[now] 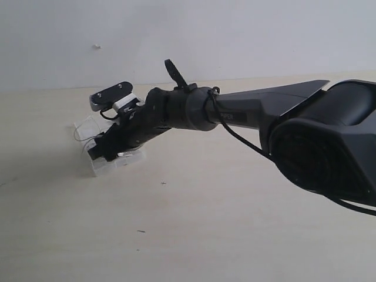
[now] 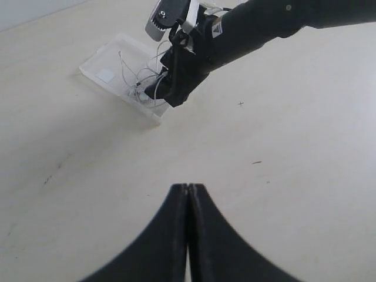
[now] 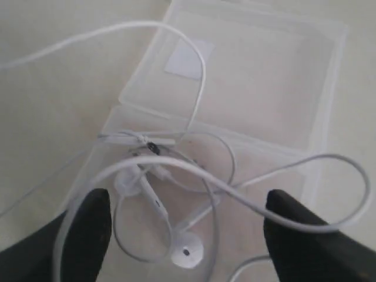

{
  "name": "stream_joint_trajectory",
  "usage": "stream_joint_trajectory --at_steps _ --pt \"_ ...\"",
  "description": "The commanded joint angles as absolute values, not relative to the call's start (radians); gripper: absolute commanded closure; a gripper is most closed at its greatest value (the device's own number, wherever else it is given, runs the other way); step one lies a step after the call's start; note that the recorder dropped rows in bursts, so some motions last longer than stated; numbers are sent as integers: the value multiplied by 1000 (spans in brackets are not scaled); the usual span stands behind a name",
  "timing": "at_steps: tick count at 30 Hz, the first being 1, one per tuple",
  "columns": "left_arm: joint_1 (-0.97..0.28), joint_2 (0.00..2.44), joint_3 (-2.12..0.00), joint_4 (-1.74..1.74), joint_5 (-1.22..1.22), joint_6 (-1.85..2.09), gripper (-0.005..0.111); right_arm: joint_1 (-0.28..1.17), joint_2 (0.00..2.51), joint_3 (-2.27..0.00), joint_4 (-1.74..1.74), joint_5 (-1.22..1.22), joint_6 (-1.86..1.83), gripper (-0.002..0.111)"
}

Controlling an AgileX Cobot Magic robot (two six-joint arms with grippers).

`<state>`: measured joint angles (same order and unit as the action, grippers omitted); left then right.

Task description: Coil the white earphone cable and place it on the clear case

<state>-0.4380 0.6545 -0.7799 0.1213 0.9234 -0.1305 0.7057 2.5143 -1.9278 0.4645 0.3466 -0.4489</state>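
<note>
Far left on the pale bench (image 1: 194, 235) in the exterior view: the clear case (image 1: 88, 126), opened out in two hinged halves side by side. On one half, a small white label (image 3: 188, 59). On the other half, the white earphone cable (image 3: 202, 88), heaped in loose, untidy loops rather than a neat coil. One strand arching across the labelled half and off onto the bench; another wide loop spilling past the case's edge on the opposite side. One earbud (image 3: 187, 252) near the outer edge of the unlabelled half, with thin wire crossing close by.

Directly above that heap, the right gripper (image 3: 188, 232), reaching in on the long dark right arm (image 1: 247, 111) from the right of the exterior view, a black cable (image 1: 235, 134) draped along it. Fingers (image 3: 88, 232) spread wide apart, one to each side of the heap, nothing clamped between them. Contact between the cable and the finger surfaces impossible to judge.

Well apart from the case, over bare bench: the left gripper (image 2: 188, 194), fingers pressed together tip to tip, holding nothing. From the left wrist view, case and right gripper far off across the bench
</note>
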Motion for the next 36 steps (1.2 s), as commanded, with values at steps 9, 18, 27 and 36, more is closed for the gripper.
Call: stream_joint_trajectory --at_steps 9,18,27,36 --pt "-438 650 -777 117 891 -134 107 701 2490 -2114 188 599 -240 38" --pt "-438 739 -777 100 775 142 104 701 2500 -2125 179 608 -234 38" --pt "-425 1060 -777 419 543 110 44 703 2500 -2125 181 604 -234 38" --pt "-205 1360 -756 435 159 78 38 703 2500 -2125 183 601 -234 38"
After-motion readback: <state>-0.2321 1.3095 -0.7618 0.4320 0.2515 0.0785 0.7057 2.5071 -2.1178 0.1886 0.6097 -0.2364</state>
